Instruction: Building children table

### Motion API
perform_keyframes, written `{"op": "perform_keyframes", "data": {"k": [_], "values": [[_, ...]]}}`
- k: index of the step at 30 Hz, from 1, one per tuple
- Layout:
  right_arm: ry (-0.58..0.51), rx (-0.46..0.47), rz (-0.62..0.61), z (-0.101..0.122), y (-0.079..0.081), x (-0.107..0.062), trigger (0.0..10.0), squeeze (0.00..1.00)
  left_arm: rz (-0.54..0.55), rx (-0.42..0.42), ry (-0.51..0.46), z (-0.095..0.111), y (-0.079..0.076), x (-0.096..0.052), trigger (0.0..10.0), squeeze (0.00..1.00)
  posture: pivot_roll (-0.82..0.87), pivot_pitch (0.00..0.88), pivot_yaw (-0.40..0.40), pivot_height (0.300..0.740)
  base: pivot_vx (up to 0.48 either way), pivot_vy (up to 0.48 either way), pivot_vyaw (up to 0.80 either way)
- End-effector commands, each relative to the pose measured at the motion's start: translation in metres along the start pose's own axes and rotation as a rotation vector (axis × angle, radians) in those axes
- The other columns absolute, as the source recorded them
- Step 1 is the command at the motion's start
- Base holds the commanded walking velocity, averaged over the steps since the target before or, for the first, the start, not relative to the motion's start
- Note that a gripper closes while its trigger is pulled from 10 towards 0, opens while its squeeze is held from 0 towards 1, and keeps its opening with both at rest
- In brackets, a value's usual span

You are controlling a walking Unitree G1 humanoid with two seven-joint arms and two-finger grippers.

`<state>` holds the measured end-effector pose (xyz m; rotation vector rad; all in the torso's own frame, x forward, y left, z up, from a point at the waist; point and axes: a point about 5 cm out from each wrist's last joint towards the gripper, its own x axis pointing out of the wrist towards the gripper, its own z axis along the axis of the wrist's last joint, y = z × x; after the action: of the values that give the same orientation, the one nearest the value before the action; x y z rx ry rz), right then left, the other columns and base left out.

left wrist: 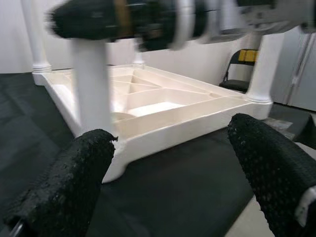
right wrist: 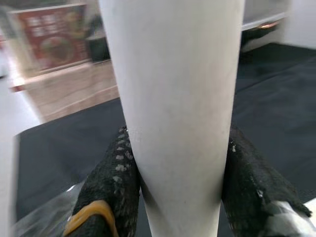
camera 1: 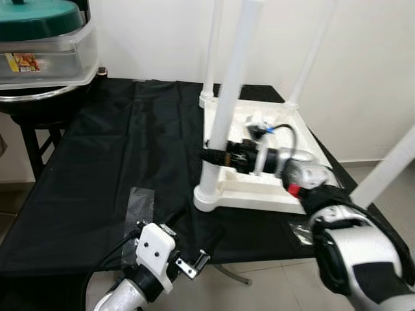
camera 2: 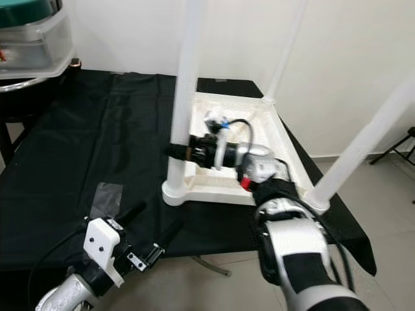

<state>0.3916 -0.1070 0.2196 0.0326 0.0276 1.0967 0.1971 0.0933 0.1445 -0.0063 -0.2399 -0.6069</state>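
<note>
A white children's table [camera 1: 259,197] lies upside down on a black cloth [camera 1: 117,162], its legs pointing up. My right gripper [camera 1: 214,155] is shut around the near-left leg [camera 1: 230,91], a little above its socket. In the right wrist view the two black fingers [right wrist: 113,182] press on either side of that leg [right wrist: 173,98]. My left gripper [camera 1: 194,228] hovers open at the cloth's front edge, short of the table's near-left corner. Its fingers [left wrist: 64,182] stand wide apart with nothing between them, facing the table's rim [left wrist: 163,118].
Two far legs [camera 1: 212,45] [camera 1: 311,52] and the near-right leg [camera 1: 389,165] stand upright. A clear plastic box with a green lid [camera 1: 45,45] sits on a stand at the back left. A tape patch [camera 1: 139,201] lies on the cloth. A white wall is behind.
</note>
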Motion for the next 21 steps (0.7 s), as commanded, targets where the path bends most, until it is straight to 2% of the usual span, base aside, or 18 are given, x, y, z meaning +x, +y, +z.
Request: {"op": "perform_keyframes", "data": {"k": [1,4,6,7,8,9,11,12,13,15,16,18,19,20,21], "values": [[0.003,0.013,-0.068,-0.007,-0.003,-0.001,0.0,0.0,0.002,-0.004,0.014,-0.002,-0.001,-0.001,10.0,0.0,0.12,0.052,-0.123,0.74,0.0,0.0,0.0],[0.024,-0.041,-0.356,-0.016,-0.007,0.008,0.0,0.0,0.002,-0.007,0.014,-0.002,0.0,-0.001,10.0,0.0,0.11,0.054,-0.119,0.74,0.0,0.0,0.0],[0.024,-0.041,-0.356,-0.016,-0.007,0.008,0.0,0.0,0.002,-0.007,0.014,-0.002,0.0,-0.001,10.0,0.0,0.11,0.054,-0.119,0.74,0.0,0.0,0.0],[0.028,-0.048,-0.399,-0.018,-0.008,0.009,0.0,0.0,0.001,-0.007,0.015,-0.002,0.0,-0.001,10.0,0.0,0.11,0.054,-0.119,0.74,0.0,0.0,0.0],[-0.02,-0.007,-0.64,-0.027,-0.006,0.013,0.0,0.0,-0.004,-0.011,0.017,-0.003,0.0,-0.001,10.0,0.0,0.1,0.057,-0.113,0.74,0.0,0.0,0.0],[-0.02,-0.007,-0.64,-0.027,-0.006,0.013,0.0,0.0,-0.004,-0.011,0.017,-0.003,0.0,-0.001,10.0,0.0,0.1,0.057,-0.113,0.74,0.0,0.0,0.0],[-0.069,0.028,-0.847,-0.037,0.004,0.015,0.0,0.0,-0.008,-0.013,0.018,-0.003,0.0,-0.001,10.0,0.0,0.1,0.058,-0.109,0.74,0.0,0.0,0.0],[-0.086,0.043,-0.898,-0.039,0.009,0.016,0.0,0.0,-0.01,-0.014,0.018,-0.003,0.0,-0.001,10.0,0.0,0.1,0.058,-0.109,0.74,0.0,0.0,0.0],[-0.086,0.043,-0.898,-0.039,0.009,0.016,0.0,0.0,-0.01,-0.014,0.018,-0.003,0.0,-0.001,10.0,0.0,0.1,0.058,-0.109,0.74,0.0,0.0,0.0],[-0.146,0.089,-1.035,-0.041,0.025,0.013,0.0,0.0,-0.009,-0.014,0.017,-0.003,0.0,-0.001,10.0,0.0,0.1,0.059,-0.115,0.74,0.0,0.0,0.0],[-0.146,0.089,-1.035,-0.041,0.025,0.013,0.0,0.0,-0.009,-0.014,0.017,-0.003,0.0,-0.001,10.0,0.0,0.1,0.059,-0.115,0.74,0.0,0.0,0.0],[-0.183,0.134,-1.139,-0.043,0.04,0.008,0.0,0.0,-0.008,-0.014,0.016,-0.003,0.0,-0.001,10.0,0.0,0.1,0.062,-0.114,0.74,0.0,0.0,0.0],[-0.183,0.134,-1.139,-0.043,0.04,0.008,0.0,0.0,-0.008,-0.014,0.016,-0.003,0.0,-0.001,10.0,0.0,0.1,0.062,-0.114,0.74,0.0,0.0,0.0],[-0.193,0.157,-1.167,-0.045,0.052,0.006,0.0,0.0,-0.011,-0.017,0.016,-0.003,0.0,-0.001,10.0,0.0,0.09,0.062,-0.112,0.74,0.0,0.0,0.0],[-0.194,0.161,-1.169,-0.046,0.054,0.005,0.0,0.0,-0.011,-0.018,0.016,-0.003,0.0,-0.001,10.0,0.0,0.09,0.062,-0.112,0.74,0.0,0.0,0.0]]}}
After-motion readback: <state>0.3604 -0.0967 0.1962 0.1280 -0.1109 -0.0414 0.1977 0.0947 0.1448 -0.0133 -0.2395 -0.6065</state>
